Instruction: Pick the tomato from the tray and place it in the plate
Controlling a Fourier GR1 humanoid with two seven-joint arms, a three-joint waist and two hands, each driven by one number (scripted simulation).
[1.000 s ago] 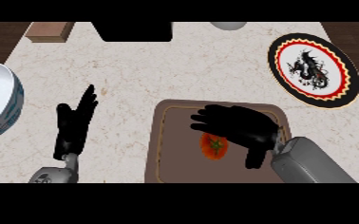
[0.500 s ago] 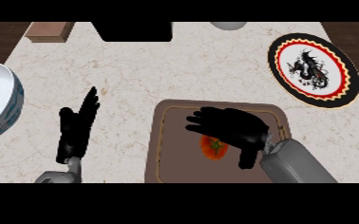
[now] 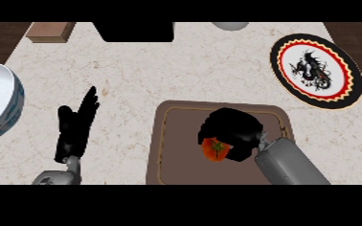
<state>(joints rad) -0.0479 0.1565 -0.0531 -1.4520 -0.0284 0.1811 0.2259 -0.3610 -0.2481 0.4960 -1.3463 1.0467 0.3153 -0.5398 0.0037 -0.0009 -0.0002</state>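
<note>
A red tomato (image 3: 214,150) with a green stem lies on the brown tray (image 3: 176,143) at the lower middle of the head view. My right hand (image 3: 234,129) sits over it with fingers curled round the tomato, hiding its right side. The plate (image 3: 314,70), white with a black dragon and a red and black rim, lies at the right, well away from the tray. At the lower left my left hand (image 3: 74,127) rests open with fingers pointing up, holding nothing.
A white bowl with a blue rim (image 3: 8,98) pokes in at the left edge. At the back stand a wooden block (image 3: 51,31), a black object (image 3: 134,30) and a grey round thing (image 3: 230,25). Marble counter lies between tray and plate.
My right hand has moved a little to the left and its fingers have curled down round the tomato. The left hand has hardly moved.
</note>
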